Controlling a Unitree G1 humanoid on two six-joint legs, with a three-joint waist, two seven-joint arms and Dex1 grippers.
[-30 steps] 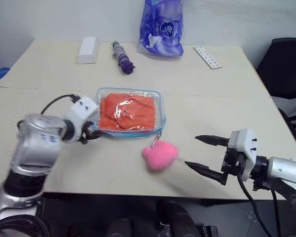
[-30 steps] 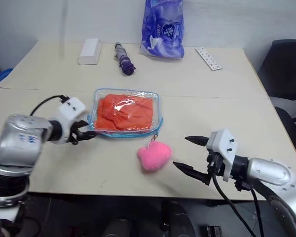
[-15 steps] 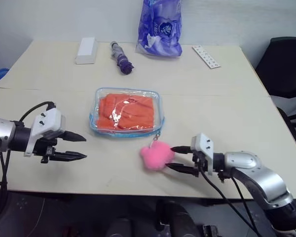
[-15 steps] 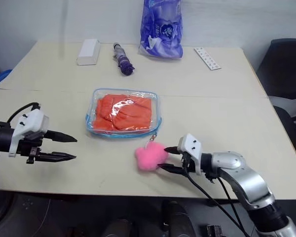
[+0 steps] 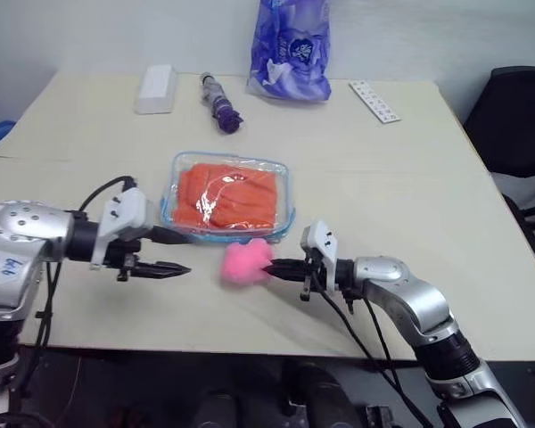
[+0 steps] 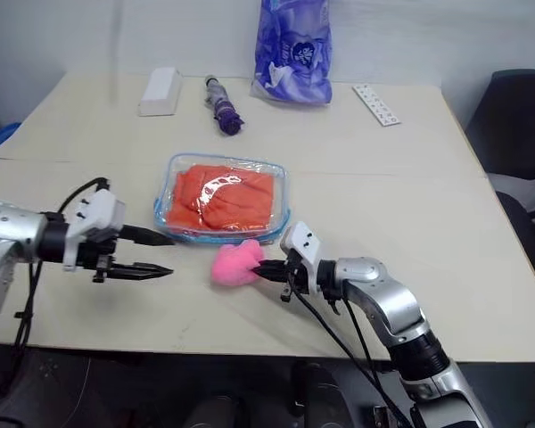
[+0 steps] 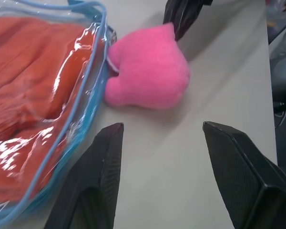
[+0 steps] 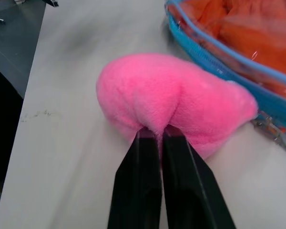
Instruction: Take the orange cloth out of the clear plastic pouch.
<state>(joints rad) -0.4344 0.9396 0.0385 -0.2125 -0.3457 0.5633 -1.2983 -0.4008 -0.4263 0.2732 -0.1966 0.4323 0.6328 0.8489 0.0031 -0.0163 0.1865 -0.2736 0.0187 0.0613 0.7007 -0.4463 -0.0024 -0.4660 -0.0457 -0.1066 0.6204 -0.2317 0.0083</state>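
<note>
The clear plastic pouch [image 5: 284,205] with light-blue trim lies flat mid-table, and the folded orange cloth [image 5: 225,194] is inside it. A pink plush charm [image 5: 244,261] lies at the pouch's near edge. My right gripper [image 5: 273,265] reaches in from the right and is shut on the charm's right side; in the right wrist view its fingers [image 8: 139,181] pinch the fluff [image 8: 171,100]. My left gripper [image 5: 176,252] hovers open just off the pouch's near-left corner. In the left wrist view its open fingers [image 7: 105,162] frame the charm [image 7: 148,71] and the pouch's trim [image 7: 88,95].
Along the table's far edge stand a purple-blue printed bag [image 5: 290,49], a white box [image 5: 157,89], a folded purple umbrella [image 5: 221,102] and a white strip with buttons [image 5: 374,101]. A black chair [image 5: 517,125] stands off the table's right side.
My right gripper moved left onto the pink charm and shut on it, shifting the charm left against the pouch. My left gripper swung in toward the pouch's near-left corner, still open.
</note>
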